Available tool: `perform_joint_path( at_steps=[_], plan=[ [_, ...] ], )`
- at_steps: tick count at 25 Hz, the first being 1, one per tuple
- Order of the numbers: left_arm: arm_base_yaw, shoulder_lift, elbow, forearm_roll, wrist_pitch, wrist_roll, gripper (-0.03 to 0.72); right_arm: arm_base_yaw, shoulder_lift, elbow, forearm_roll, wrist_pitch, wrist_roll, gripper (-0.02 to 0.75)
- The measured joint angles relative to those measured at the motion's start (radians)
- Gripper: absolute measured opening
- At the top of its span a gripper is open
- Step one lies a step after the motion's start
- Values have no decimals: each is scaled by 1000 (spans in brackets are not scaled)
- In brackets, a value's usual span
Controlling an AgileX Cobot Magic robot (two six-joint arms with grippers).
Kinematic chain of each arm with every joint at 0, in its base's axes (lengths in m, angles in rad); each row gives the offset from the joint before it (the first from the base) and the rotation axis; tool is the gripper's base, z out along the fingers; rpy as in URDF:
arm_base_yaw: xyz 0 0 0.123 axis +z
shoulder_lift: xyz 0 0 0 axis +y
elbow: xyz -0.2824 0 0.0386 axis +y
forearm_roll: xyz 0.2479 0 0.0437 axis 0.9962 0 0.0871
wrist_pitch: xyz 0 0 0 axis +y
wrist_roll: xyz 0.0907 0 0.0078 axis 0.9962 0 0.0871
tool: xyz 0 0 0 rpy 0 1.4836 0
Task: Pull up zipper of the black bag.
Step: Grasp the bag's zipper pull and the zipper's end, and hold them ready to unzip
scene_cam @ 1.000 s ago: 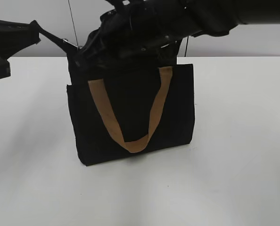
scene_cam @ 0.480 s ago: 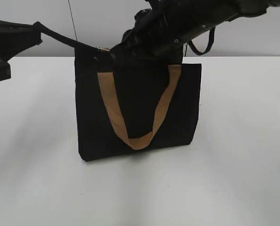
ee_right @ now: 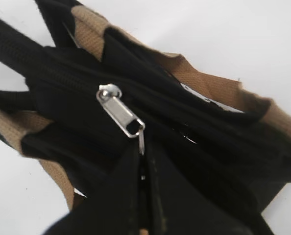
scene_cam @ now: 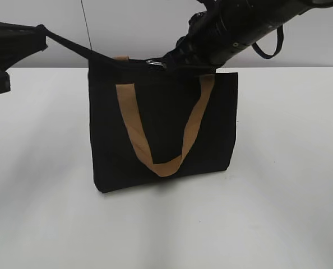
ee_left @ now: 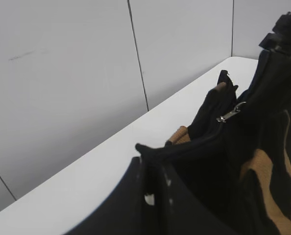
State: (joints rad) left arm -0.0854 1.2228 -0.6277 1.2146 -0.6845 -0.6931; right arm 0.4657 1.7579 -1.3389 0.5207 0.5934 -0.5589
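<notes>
Left gripper [ee_left: 153, 196]: jaws closed to a narrow slit, pinching the black tab [scene_cam: 71, 46] at the bag's left top corner; the tab runs taut up-left to the arm at the frame's left edge.

Black bag [scene_cam: 161, 129] stands upright mid-table [scene_cam: 290, 168], tan handle [scene_cam: 161, 162] hanging in a V down its near face.

Zipper [ee_right: 62, 76] runs along the top edge. Its silver pull [ee_right: 121, 113] sits roughly mid-span, right of the left corner; also visible in the exterior view at [scene_cam: 155, 63].

Right gripper [ee_right: 141, 169]: fingers pressed nearly together on the small ring at the pull's end, reaching in from the upper right.

Risks, my read:
- Grip is on a thin ring only. An off-axis pull could slip it out of the fingers.
- Loose fabric folds right beside the slider could jam it.
- If the left hold slackens, the bag likely drags right or tips rather than zipping.
</notes>
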Motion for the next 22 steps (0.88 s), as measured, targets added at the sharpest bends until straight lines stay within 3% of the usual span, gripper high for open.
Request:
perform_joint_path(
  at_steps=[11, 22],
  plan=[
    [0, -10, 0, -11, 12, 1, 15, -102, -35, 0, -87, 51, 63, -1],
    [-1, -10, 0, -31, 17, 1, 15, -133, -36, 0, -155, 44, 138, -1]
  ],
)
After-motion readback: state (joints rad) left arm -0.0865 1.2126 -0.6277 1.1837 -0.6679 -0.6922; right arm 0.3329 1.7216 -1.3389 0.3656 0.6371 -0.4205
